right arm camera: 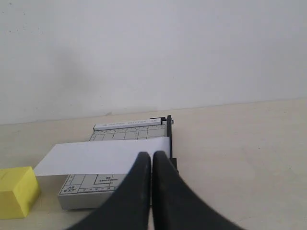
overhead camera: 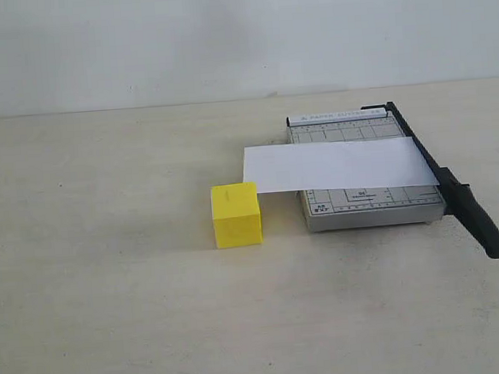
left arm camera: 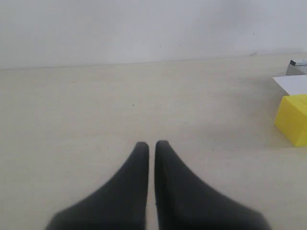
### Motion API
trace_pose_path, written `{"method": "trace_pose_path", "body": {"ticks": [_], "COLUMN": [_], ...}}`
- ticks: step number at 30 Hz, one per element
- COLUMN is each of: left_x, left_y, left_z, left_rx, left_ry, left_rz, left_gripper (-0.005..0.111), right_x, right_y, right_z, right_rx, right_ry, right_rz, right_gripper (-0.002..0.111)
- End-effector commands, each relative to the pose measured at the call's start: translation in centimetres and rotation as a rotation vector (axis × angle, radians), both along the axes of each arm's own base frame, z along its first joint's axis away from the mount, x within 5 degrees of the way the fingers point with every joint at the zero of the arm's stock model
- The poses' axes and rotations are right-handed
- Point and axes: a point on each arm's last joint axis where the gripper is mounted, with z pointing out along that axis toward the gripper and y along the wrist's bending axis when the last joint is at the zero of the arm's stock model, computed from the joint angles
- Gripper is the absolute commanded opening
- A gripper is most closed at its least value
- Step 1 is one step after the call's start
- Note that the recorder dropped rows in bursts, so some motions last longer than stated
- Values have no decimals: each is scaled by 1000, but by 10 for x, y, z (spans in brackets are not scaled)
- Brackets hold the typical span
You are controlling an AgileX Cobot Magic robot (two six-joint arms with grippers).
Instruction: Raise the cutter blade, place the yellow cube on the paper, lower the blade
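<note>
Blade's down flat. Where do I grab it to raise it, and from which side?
Take the cutter blade by its thick rounded handle, probably with the right gripper coming down from above. The handle juts out past the grey base's near corner, so there is room on both sides for the fingers.

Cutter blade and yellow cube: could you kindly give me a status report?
Left gripper shut, empty; right gripper the same. Cutter blade down. Yellow cube on table by paper, left end. Nothing in the way.
</note>
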Motion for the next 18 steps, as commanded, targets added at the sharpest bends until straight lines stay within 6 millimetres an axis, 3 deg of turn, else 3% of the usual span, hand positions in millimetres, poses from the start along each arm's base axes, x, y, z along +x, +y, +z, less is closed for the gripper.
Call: {"method": "trace_pose_path", "body": {"ticks": [1,18], "left_x": [0,0], "left_y": [0,0], "left_z": [0,0], "left_rx": [0,0], "left_ry": [-6,-6], "left_rz": [-5,-5], "left_gripper": [5,5], "right_x": [0,0], "right_y": [0,0], "right_z": [1,2], "right_rx": [-3,2], "right_ry": [-6,-18], "right_rz": [-1,-4], "right_gripper": [1,1]}}
